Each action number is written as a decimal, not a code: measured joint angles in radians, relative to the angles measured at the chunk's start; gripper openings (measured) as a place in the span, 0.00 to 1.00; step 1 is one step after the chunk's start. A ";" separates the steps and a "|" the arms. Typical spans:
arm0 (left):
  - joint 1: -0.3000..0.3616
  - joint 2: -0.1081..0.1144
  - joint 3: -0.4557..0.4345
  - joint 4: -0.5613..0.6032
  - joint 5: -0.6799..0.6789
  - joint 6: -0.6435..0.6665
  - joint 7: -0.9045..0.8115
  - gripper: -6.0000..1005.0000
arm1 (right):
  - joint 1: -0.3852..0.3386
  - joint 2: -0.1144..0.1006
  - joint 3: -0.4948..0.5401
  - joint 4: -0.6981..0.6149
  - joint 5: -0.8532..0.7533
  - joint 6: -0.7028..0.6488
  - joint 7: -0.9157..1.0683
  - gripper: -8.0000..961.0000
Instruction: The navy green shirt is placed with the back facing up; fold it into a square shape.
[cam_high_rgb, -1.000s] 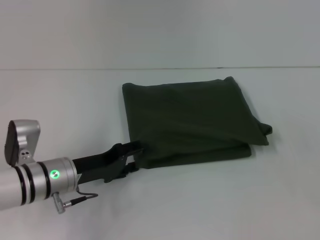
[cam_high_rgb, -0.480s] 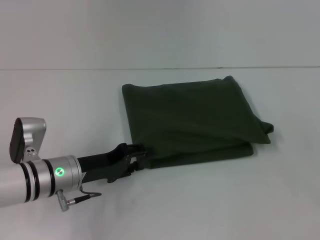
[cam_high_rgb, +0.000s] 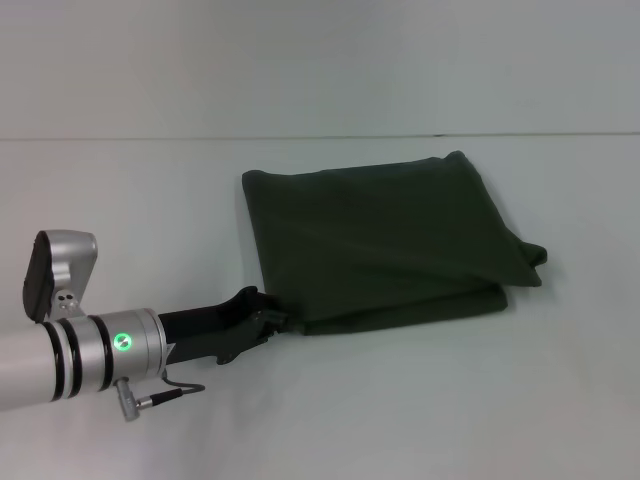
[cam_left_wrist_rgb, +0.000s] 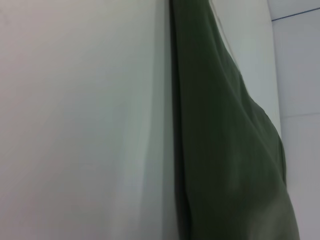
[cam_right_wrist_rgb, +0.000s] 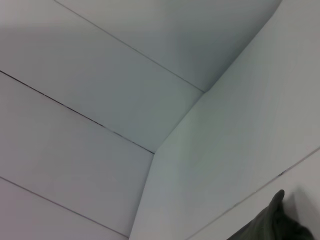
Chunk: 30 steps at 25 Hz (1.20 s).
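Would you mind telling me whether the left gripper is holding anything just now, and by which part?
It cannot be told: the left gripper sits at the near-left corner of the folded dark olive-green fabric shirt, but any grip there is not visible.

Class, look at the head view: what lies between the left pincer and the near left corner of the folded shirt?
Nothing: in the head view the left pincer meets the corner of the navy green shirt, with no visible gap.

Inventory: one navy green shirt (cam_high_rgb: 385, 240), folded, lying on one white table (cam_high_rgb: 150, 220). One left gripper (cam_high_rgb: 272, 322) at the shirt's near corner. Fold layers at the edge: apparently two, indistinct.
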 joint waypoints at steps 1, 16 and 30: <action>0.001 0.001 0.000 0.001 0.000 0.003 0.005 0.26 | 0.000 0.000 0.000 0.000 0.000 0.001 0.000 0.66; 0.094 0.118 -0.027 0.017 -0.005 0.201 0.079 0.10 | 0.002 0.000 0.004 0.002 0.000 0.007 0.000 0.66; 0.121 0.155 -0.061 0.101 0.149 0.307 0.096 0.12 | 0.011 0.005 -0.002 0.014 -0.006 0.004 0.002 0.66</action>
